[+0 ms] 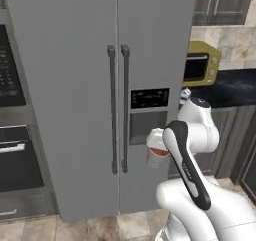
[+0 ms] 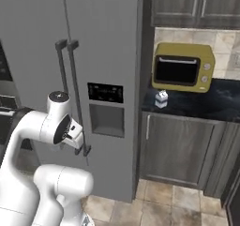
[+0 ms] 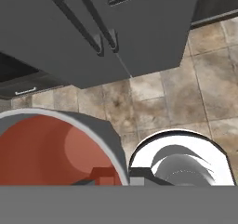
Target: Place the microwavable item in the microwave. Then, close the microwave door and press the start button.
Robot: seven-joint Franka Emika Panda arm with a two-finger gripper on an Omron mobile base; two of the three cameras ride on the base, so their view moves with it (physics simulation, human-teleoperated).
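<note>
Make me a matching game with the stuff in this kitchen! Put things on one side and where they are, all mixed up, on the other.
Things:
1. small pale grey-white cup of reddish-brown liquid
2. yellow black-fronted appliance
3. white-and-blue milk carton
4. dark display panel

Places:
A. on the grey fridge door, above the dispenser recess
B. at the end of the robot arm, in front of the fridge
C. at the back of the dark counter, against the tiled wall
D. on the counter, in front of the yellow appliance

Pairs: 1-B, 2-C, 3-D, 4-A
</note>
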